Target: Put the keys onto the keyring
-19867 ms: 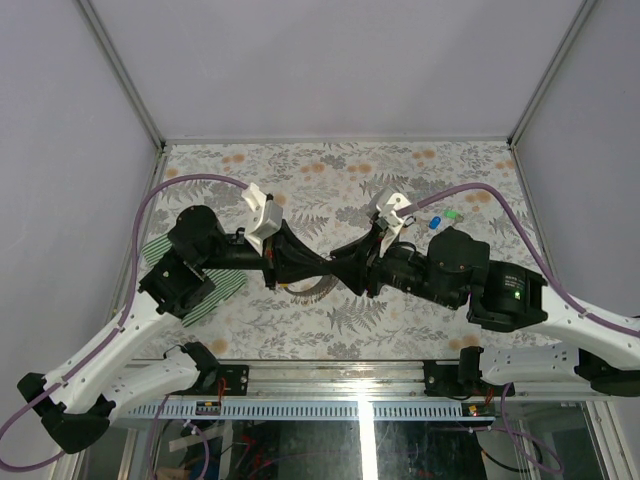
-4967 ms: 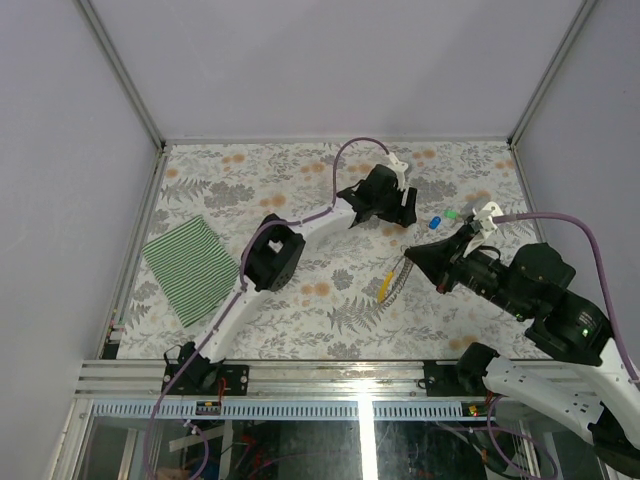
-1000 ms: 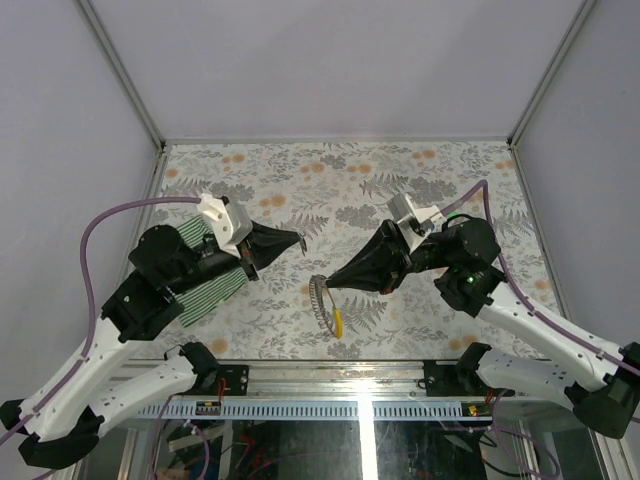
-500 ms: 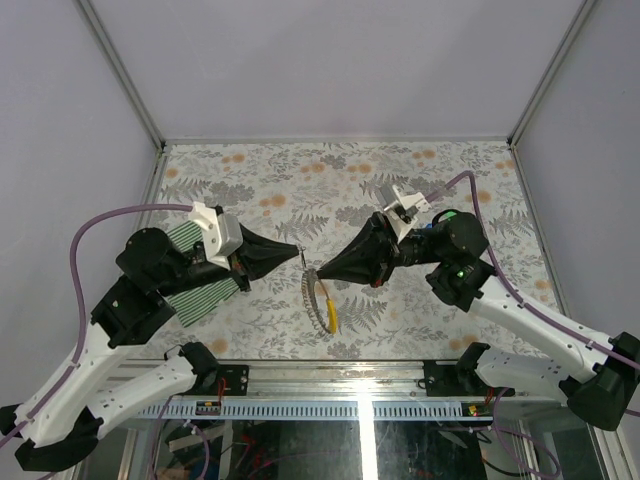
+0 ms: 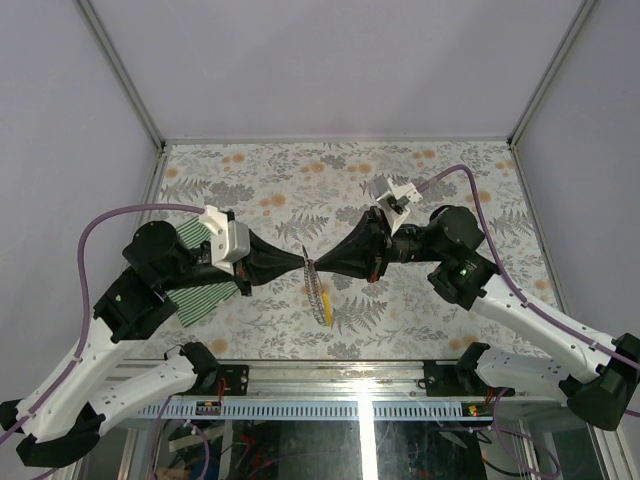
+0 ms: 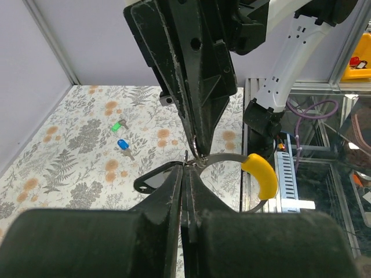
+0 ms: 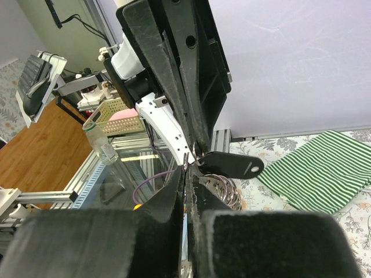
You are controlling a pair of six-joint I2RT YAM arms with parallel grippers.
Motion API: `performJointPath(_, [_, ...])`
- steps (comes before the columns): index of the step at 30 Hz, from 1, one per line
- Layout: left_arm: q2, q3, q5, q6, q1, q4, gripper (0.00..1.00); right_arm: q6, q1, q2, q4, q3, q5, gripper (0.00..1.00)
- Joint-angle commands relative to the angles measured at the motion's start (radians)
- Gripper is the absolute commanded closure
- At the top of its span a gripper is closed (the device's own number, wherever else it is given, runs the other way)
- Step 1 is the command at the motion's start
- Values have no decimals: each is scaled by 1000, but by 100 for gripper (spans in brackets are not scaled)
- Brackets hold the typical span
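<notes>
Both grippers meet tip to tip over the table's middle. My right gripper (image 5: 318, 266) is shut on the keyring (image 5: 319, 289), a thin metal loop hanging below it with its yellow tag (image 5: 328, 316) lowest. My left gripper (image 5: 300, 262) is shut on a flat black tag (image 6: 155, 178) with a hole, and its tip touches the loop (image 6: 223, 157). In the left wrist view the keys lie on the floral table, the blue one (image 6: 123, 143) next to the green one (image 6: 117, 124), far from both grippers. The top view does not show them.
A green-and-white striped cloth (image 5: 205, 292) lies at the left, partly under the left arm, and shows again (image 7: 324, 168) in the right wrist view. Purple cables arc off both wrists. Metal frame rails run along the table's near edge (image 5: 350, 375).
Both arms moved about, and their tips meet again in the middle. The keyring came along with the right gripper and now hangs between the two tips. Both are now shut.
</notes>
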Motion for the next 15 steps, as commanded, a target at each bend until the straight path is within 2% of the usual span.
performJointPath(1, [-2, 35, 48, 19, 3, -4, 100, -3, -2, -3, 30, 57, 33, 100])
performJointPath(15, [8, 47, 83, 30, 3, -26, 100, -12, -2, -34, 11, 42, 96, 100])
